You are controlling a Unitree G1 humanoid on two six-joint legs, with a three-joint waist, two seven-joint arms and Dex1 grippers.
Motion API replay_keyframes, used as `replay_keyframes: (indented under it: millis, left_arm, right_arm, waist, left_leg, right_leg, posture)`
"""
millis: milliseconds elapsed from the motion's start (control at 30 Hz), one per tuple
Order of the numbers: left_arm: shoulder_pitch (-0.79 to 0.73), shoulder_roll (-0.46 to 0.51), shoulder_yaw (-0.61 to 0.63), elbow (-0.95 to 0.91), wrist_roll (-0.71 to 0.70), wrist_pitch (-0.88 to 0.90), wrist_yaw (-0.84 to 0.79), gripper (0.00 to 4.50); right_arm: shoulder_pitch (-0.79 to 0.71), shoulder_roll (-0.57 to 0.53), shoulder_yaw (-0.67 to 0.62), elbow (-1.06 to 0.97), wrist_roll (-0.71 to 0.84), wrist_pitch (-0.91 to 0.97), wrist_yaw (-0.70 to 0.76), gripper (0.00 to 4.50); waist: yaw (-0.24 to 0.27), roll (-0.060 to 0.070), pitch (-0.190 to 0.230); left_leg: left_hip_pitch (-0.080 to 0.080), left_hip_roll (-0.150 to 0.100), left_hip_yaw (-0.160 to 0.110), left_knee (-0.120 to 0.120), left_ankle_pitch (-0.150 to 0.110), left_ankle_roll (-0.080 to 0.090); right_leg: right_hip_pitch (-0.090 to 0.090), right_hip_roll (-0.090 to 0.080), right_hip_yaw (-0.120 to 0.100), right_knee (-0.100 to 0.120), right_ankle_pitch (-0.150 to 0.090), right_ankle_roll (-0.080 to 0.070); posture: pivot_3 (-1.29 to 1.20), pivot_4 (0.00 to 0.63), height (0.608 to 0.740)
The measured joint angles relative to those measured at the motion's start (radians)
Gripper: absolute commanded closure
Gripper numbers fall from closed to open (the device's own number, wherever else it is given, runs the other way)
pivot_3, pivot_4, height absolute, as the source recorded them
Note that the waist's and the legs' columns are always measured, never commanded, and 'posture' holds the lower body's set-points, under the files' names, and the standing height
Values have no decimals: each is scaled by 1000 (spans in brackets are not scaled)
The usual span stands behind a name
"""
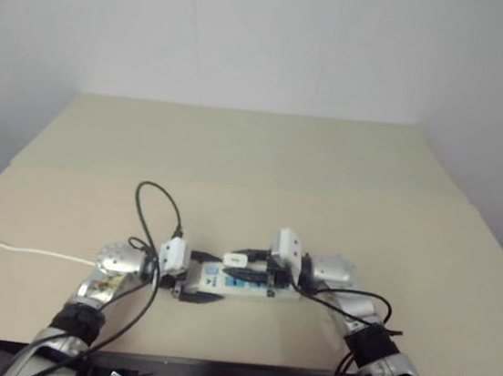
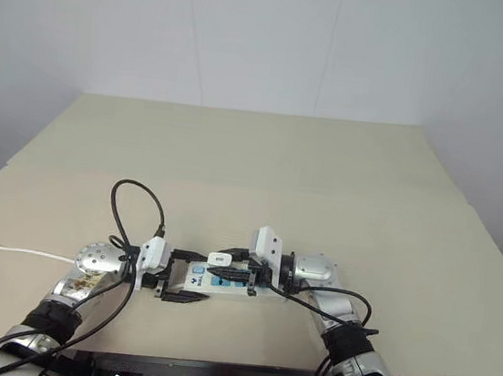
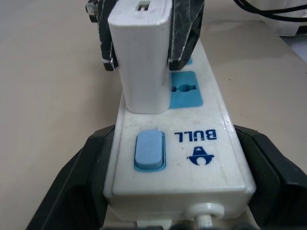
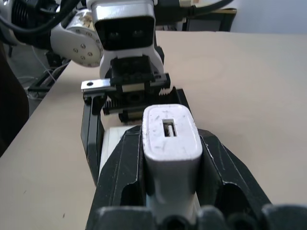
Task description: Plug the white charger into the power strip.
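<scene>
I count one power strip lying flat on the tan table, with one blue switch near its cable end. My left gripper straddles that end, fingers wide on either side of the strip's body. My right gripper pinches the one white charger between its two black fingers, standing it upright on the strip beside the switch. At nine o'clock one thin white cable trails off the table's edge.
</scene>
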Motion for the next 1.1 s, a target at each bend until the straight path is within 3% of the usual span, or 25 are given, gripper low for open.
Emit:
replay_keyframes:
  millis: [500, 833, 900, 967, 1100]
  left_arm:
    - [0, -2, -4, 22, -2, -24, 3, 1184]
    - [2, 11, 2, 32, -15, -31, -1, 1184]
    - [2, 11, 2, 31, -15, -29, -1, 457]
    - [2, 29, 0, 24, 1, 5, 2, 25]
    - [19, 68, 12, -55, -30, 140, -14, 25]
  right_arm:
    - [-29, -8, 20, 21, 0, 15, 11, 3393]
    - [-28, -54, 9, -27, -14, 135, 5, 85]
    - [-29, -54, 8, -32, -19, 143, 4, 0]
    - [-28, -54, 2, -40, -19, 152, 0, 0]
    - [-17, -63, -20, -91, -17, 179, -3, 0]
  waist:
    - [-1, -1, -7]
    - [-8, -4, -8]
    - [-8, -4, -8]
    - [-8, -5, -6]
    - [-10, -4, 2]
  left_leg:
    - [1, 0, -1, -1, 0, 0]
    - [1, 2, -2, -2, -1, 2]
    - [1, 2, -2, -2, -1, 2]
    - [1, 2, -2, -2, -1, 2]
    - [-2, 2, -3, -2, -1, 2]
  right_leg:
    - [0, 0, 1, 0, -1, 0]
    - [-1, 2, 1, 0, -3, 2]
    - [-1, 2, 1, 0, -3, 2]
    - [-1, 2, 1, 0, -3, 2]
    - [-3, 1, 1, 0, -3, 2]
  posture:
    - [0, 150, 740]
    - [0, 150, 740]
    - [0, 150, 740]
    - [0, 150, 740]
    - [0, 150, 740]
